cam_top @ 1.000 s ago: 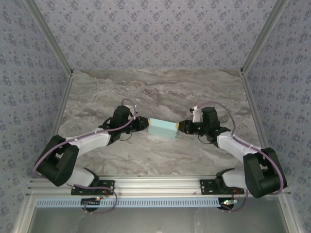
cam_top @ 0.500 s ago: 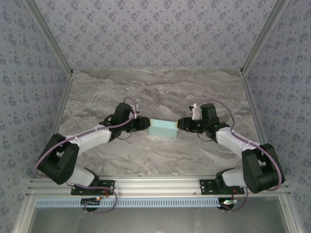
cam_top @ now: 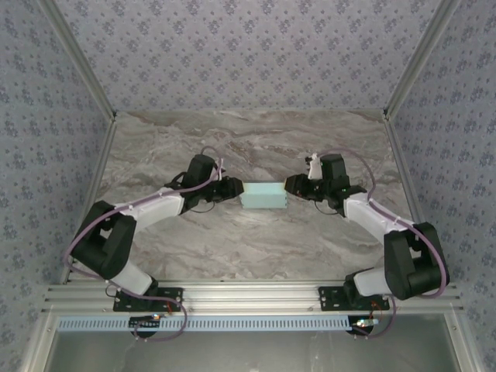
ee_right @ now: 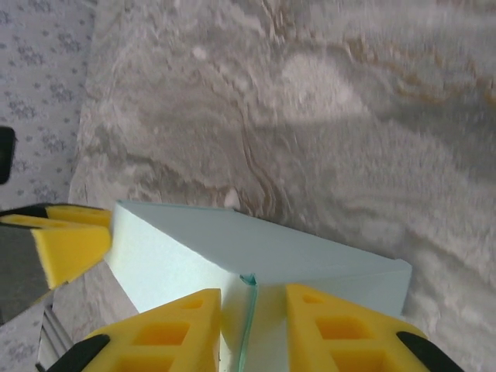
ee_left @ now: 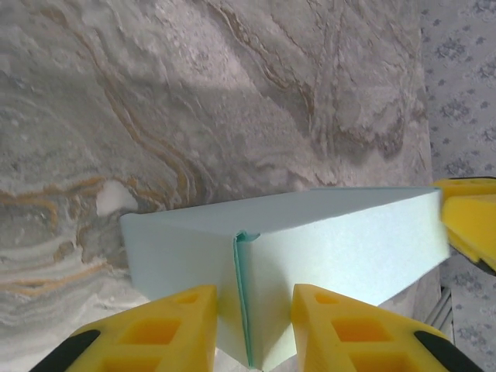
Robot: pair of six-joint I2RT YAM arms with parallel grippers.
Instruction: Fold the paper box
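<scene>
Work surface: table top in a grey-beige marble print, brownish veins running across it, matte finish. Enclosed on three sides by the back wall, left wall and right wall, all papered blue-grey with a small repeating floral motif. Two aluminium posts, left post and right post, rise slanting from the table's far corners. Near edge: ribbed aluminium rail, then a pale slotted strip, then a plain grey panel. Light even and diffuse; a soft shadow band lies on the marble.
</scene>
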